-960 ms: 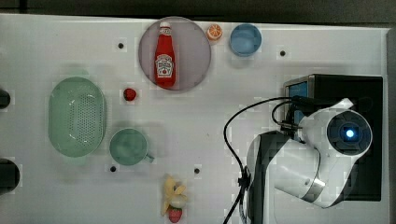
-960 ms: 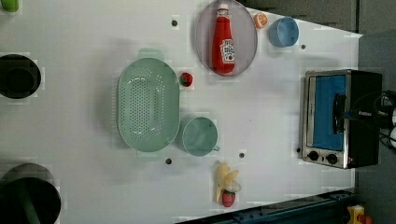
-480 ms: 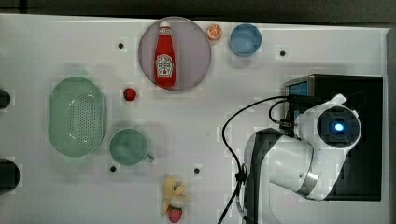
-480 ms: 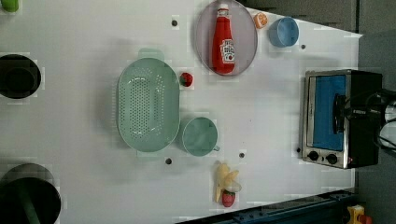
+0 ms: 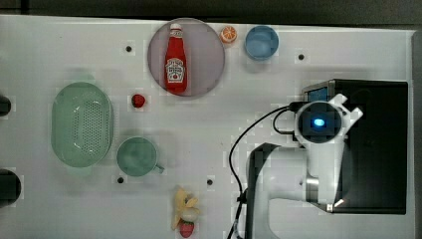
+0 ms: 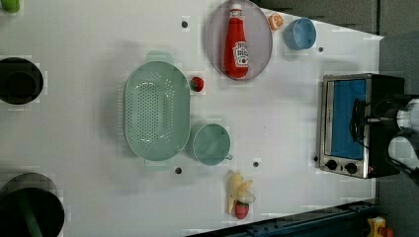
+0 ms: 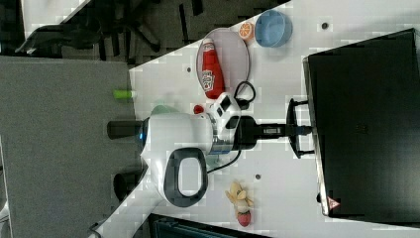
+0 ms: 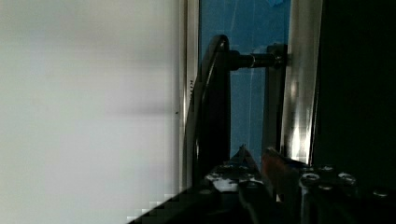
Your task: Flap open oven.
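White desk (image 5: 59, 45), dishes scattered. Oven (image 5: 378, 149) sitting at top view's right edge, door closed. Tool (image 7: 297, 130) reaching steeply down at door handle (image 8: 210, 107), fingers closing round bar; handle's long axis crossing tool's approach.

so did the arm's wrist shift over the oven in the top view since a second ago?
Yes. In the top view the wrist slid toward the top view's left along the oven top, now sitting over its front edge.
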Available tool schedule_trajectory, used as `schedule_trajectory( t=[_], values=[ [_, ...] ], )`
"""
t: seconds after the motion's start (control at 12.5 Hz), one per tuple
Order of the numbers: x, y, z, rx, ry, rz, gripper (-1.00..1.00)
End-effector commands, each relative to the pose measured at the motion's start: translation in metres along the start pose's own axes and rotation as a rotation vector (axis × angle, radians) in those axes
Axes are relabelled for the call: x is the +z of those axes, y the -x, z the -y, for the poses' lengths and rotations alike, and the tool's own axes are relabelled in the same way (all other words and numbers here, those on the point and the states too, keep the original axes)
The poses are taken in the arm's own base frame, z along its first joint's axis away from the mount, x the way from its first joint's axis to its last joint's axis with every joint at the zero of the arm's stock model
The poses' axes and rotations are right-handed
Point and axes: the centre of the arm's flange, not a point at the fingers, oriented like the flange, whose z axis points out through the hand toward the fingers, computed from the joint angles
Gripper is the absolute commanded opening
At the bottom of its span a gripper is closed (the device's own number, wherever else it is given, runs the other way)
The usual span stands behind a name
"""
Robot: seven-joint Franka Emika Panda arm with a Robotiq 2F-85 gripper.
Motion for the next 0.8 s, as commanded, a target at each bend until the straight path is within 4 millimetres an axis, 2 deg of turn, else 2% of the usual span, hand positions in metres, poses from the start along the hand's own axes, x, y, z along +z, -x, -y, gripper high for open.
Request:
schedule_trajectory(
  t=[0.08, 0.4, 0.8],
  values=[
    [-0.007, -0.014, 0.051, 0.042, 0.035, 0.015, -0.65],
    [-0.002, -0.020, 0.097, -0.003, 0.116, 0.046, -0.65],
    [0.019, -0.022, 0.158, -0.012, 0.257, 0.067, -0.65]
  ],
)
